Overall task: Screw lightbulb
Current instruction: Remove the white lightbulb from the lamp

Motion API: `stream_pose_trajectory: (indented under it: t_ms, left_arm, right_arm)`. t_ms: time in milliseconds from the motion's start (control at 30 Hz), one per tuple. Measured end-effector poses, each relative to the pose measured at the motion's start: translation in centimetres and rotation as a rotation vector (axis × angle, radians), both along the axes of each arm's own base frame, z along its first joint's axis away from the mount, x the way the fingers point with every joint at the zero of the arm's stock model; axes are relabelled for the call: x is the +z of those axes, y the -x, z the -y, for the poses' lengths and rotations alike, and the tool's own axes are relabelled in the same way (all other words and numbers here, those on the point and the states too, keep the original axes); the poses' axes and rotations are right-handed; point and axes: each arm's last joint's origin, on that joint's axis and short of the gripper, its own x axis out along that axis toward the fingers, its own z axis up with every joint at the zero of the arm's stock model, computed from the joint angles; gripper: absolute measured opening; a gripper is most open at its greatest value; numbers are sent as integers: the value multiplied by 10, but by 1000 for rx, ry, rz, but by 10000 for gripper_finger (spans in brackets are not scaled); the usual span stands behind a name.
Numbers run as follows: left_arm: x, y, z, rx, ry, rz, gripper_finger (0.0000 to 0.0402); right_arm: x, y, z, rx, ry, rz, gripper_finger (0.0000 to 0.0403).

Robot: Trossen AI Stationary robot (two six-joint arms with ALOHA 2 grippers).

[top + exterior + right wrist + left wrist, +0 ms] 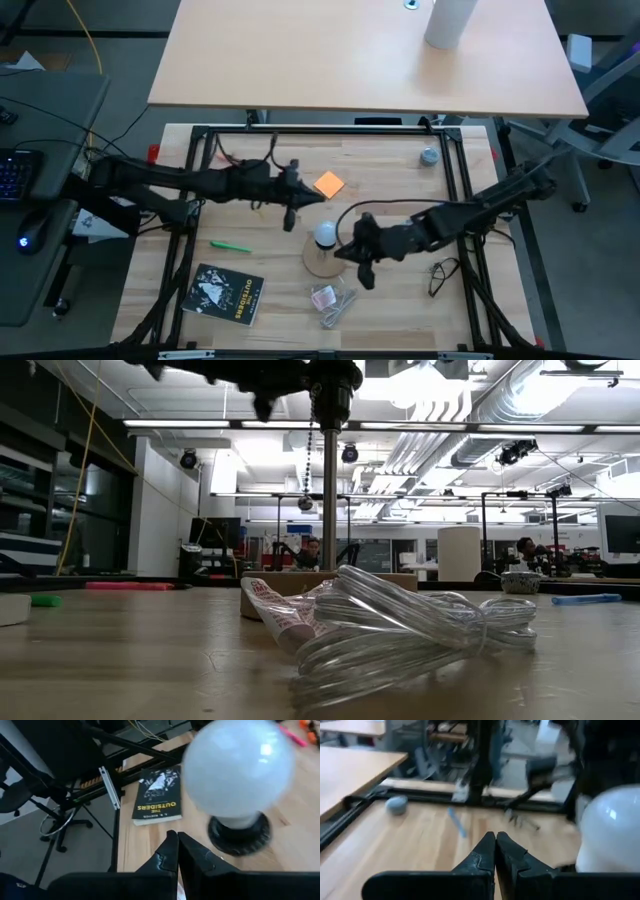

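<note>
The white lightbulb (325, 236) stands upright with its base in the black socket (239, 836) of a round wooden disc (322, 262) near the table's middle. It looms large in the right wrist view (239, 767) and shows at the edge of the left wrist view (614, 836). My left gripper (291, 220) hovers shut just left of the bulb and a little farther back, clear of it. My right gripper (358, 262) is shut close by the disc's right side, and no frame shows it touching the bulb. Both wrist views show shut fingers, left (495, 851) and right (177, 851).
An orange note (329, 184) lies behind the bulb, a green marker (232, 246) and a book (227, 293) to the near left. A plastic packet (322, 297) and a coiled clear cord (400, 630) lie in front of the disc. Glasses (440, 275) lie at the right, a grey lump (429, 156) at the far right.
</note>
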Motion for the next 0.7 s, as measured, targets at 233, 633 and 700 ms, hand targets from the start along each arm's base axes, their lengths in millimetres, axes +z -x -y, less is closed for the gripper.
stream_pose_trajectory:
  t_ms: [233,633,700]
  left_arm:
    - [-9,-13,9,-70,107,27,0]
    - [9,10,41,-204,178,1,0]
    - [14,20,43,-219,180,-28,0]
  right_arm:
    - [0,-17,-4,-22,9,124,0]
    - [-5,-11,2,-50,85,41,0]
    - [-3,-7,5,-66,97,33,0]
